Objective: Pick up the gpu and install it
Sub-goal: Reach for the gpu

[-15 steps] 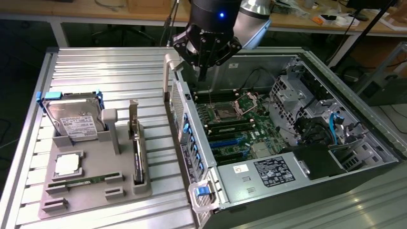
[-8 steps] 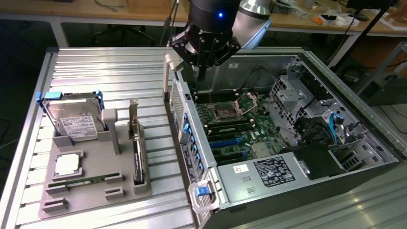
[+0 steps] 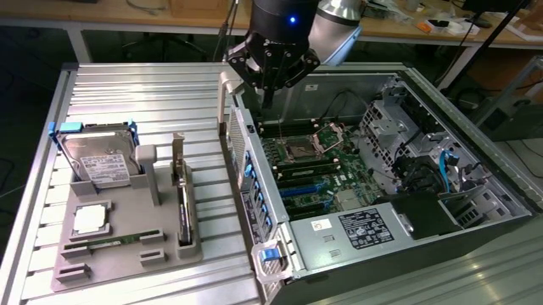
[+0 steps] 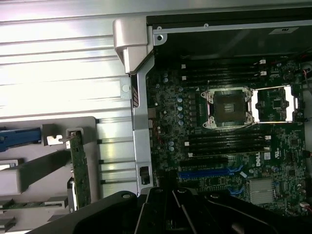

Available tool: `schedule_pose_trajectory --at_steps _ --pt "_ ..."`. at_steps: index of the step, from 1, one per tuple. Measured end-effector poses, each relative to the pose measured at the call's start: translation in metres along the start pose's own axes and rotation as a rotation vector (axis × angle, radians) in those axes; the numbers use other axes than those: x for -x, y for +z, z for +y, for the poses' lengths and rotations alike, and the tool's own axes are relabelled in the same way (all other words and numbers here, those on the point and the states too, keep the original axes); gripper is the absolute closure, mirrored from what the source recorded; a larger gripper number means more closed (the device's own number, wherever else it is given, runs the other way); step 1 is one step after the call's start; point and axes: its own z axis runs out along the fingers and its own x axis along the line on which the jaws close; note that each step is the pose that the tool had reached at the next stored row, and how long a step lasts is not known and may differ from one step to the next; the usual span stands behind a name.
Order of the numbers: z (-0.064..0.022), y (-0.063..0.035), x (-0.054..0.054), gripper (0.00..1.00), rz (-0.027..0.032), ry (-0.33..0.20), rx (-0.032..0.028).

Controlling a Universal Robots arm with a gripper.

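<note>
My gripper (image 3: pixel 267 95) hangs pressed together, holding nothing, above the open case (image 3: pixel 462 121). The gpu (image 3: pixel 180 190) stands on edge in the grey rack (image 3: pixel 119 260). The exterior view adds the hard drive (image 3: pixel 102 159) beside it.

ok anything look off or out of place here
nothing stands out: the gpu stands on edge in the gray holder, apart from the shut, empty claw over the open computer case

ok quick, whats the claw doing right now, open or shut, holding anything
Claw: shut, holding nothing, above the open computer case; the gpu stands on edge in its tray slot.
</note>
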Motion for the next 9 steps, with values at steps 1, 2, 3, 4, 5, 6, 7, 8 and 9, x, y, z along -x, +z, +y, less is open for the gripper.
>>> schedule_pose_trajectory --at_steps 1,2,3,4,5,6,7,8,9 --pt "0.0000 0.0000 -0.0003 0.89 0.0000 0.000 0.0000" --pt "0.0000 0.0000 -0.0005 0.89 0.0000 0.000 0.0000" --pt "-0.0001 0.0000 -0.0008 0.89 0.0000 0.000 0.0000" --pt "-0.0001 0.0000 -0.0010 0.89 0.0000 0.000 0.0000" --pt "-0.0001 0.0000 -0.0012 0.89 0.0000 0.000 0.0000" --pt "-0.0001 -0.0001 -0.0014 0.89 0.0000 0.000 0.0000" --pt "-0.0001 0.0000 -0.0016 0.89 0.0000 0.000 0.0000" --pt "-0.0001 0.0000 -0.0019 0.89 0.0000 0.000 0.0000" --pt "-0.0002 -0.0001 -0.0021 0.89 0.0000 0.000 0.0000"
